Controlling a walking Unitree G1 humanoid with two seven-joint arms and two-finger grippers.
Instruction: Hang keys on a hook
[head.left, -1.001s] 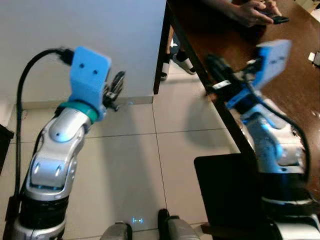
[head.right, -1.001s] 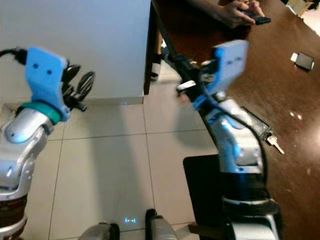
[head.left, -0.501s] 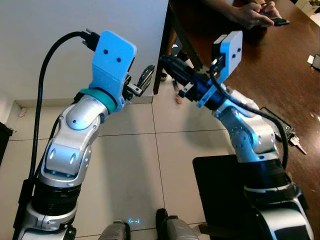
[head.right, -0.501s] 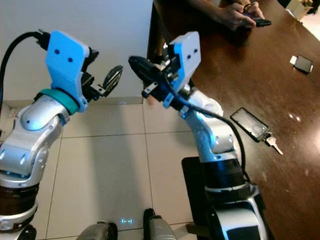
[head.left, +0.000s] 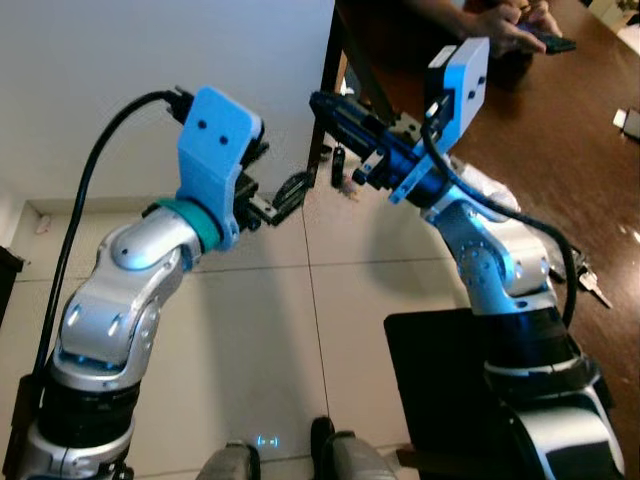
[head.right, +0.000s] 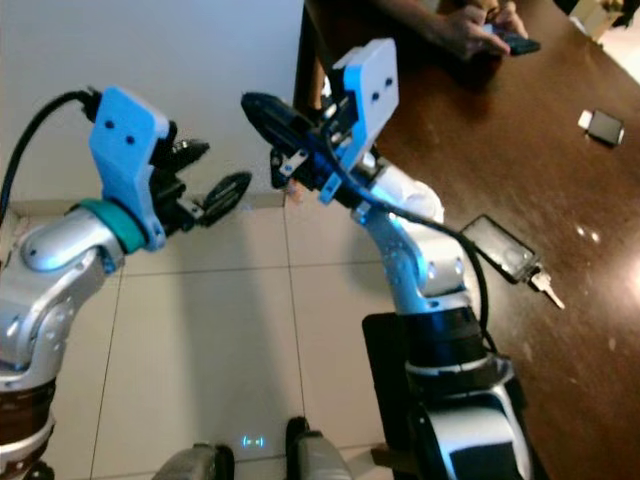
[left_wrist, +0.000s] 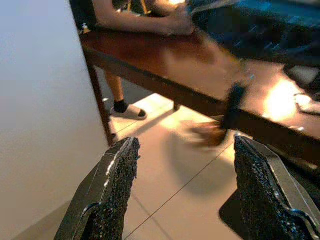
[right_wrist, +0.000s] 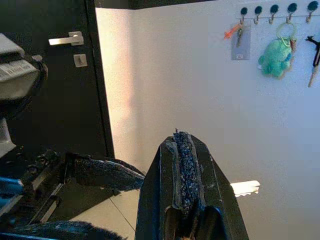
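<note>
My right gripper is raised in front of me, level with the table's corner, its fingers pressed together. A bunch of keys with a dark fob dangles below it, blurred as it swings; the fob also hangs in the left wrist view. My left gripper is open and empty, held just left of and below the keys. On the white wall ahead runs a row of hooks. A teal plush keyring and a key with an orange tag hang from them.
The dark wooden table runs along my right, with a person's hands holding a phone at its far end. A phone with a key lies on the table. A black chair seat is by my right leg. A dark door stands left of the hooks.
Both arms swung inward from the sides to the middle. In the last half second the left gripper dropped a little and the right gripper rose slightly, the keys swinging under it.
</note>
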